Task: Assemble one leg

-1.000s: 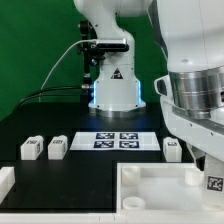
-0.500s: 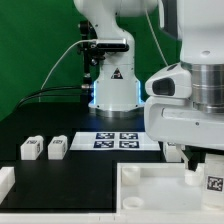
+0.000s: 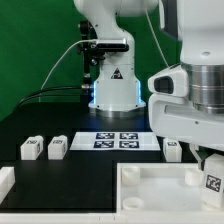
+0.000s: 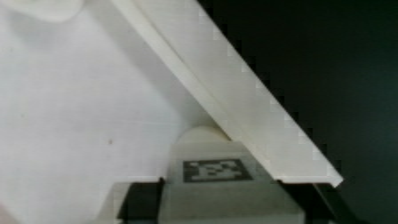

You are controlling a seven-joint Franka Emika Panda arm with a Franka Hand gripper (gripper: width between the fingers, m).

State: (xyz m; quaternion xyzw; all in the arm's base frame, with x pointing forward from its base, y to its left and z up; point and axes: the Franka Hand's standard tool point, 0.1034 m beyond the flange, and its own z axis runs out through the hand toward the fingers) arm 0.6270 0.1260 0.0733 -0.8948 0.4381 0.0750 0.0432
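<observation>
My gripper (image 3: 208,172) is at the exterior view's lower right, over the near right corner of the large white tray-like piece (image 3: 150,186). It is shut on a small white leg (image 3: 211,182) with its tag facing out. In the wrist view the leg (image 4: 217,170) sits between the two black fingers (image 4: 146,202), just above the tray's raised rim (image 4: 214,80). Three more legs lie on the black table: two at the left (image 3: 32,148) (image 3: 57,147) and one at the right (image 3: 172,150).
The marker board (image 3: 120,140) lies at the table's middle in front of the robot base (image 3: 112,85). A white block (image 3: 5,180) sits at the exterior view's lower left edge. A green backdrop stands behind.
The hand was already in the exterior view one second ago. Since then it has risen slightly. The held leg has since been gripped.
</observation>
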